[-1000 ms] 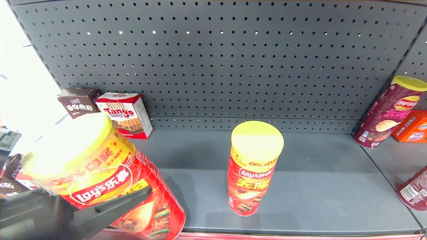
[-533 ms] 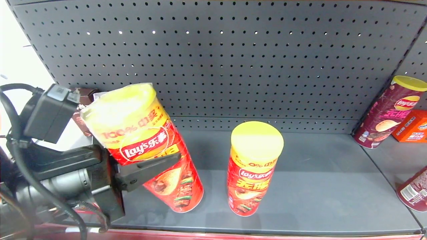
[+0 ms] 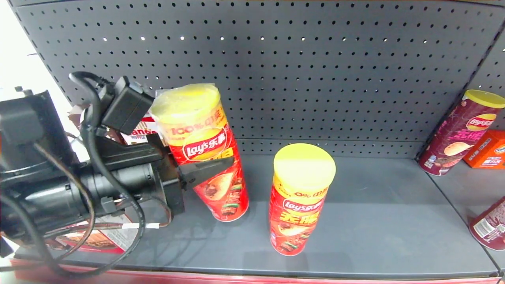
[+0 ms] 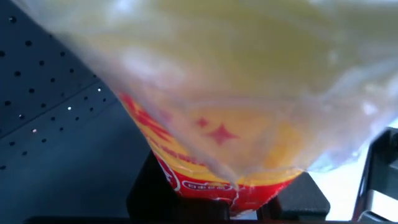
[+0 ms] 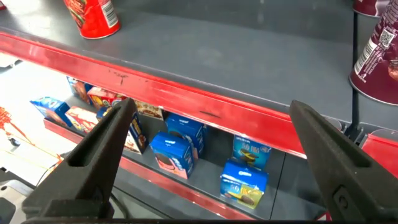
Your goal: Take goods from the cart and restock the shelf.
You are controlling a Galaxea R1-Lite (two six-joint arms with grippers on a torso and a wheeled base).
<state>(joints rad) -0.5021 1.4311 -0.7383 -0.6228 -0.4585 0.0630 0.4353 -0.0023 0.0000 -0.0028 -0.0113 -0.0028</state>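
**A:** Head view first. What has the left gripper (image 3: 199, 167) got?

**B:** It is clamped around a red chip can (image 3: 197, 130) with a yellow lid, one dark finger lying across the front of the can about mid-height. The can leans, its top towards the robot's left, its base low over the shelf (image 3: 375, 225). I can't tell whether the base touches the board.

**A:** Anything near it?

**B:** A second red can (image 3: 300, 197) stands upright just to the right and a little nearer the front edge, apart from the held one. Behind the arm a wafer box (image 3: 136, 132) peeks out against the pegboard (image 3: 276, 79). On the neighbouring bay, far right, are a purple can (image 3: 459, 132) and an orange box (image 3: 487, 150).

**A:** Left wrist view?

**B:** The yellow lid sits right up against the camera, under wrinkled clear film, with the red band of the can below it and the gripper's dark fingers on either side. The pegboard runs off to one side.

**A:** And the right wrist view?

**B:** The right gripper (image 5: 211, 106) is spread wide with nothing between its fingers. It hangs in front of the shelf's red front strip (image 5: 186, 93), with blue boxes (image 5: 177, 146) on the level underneath.
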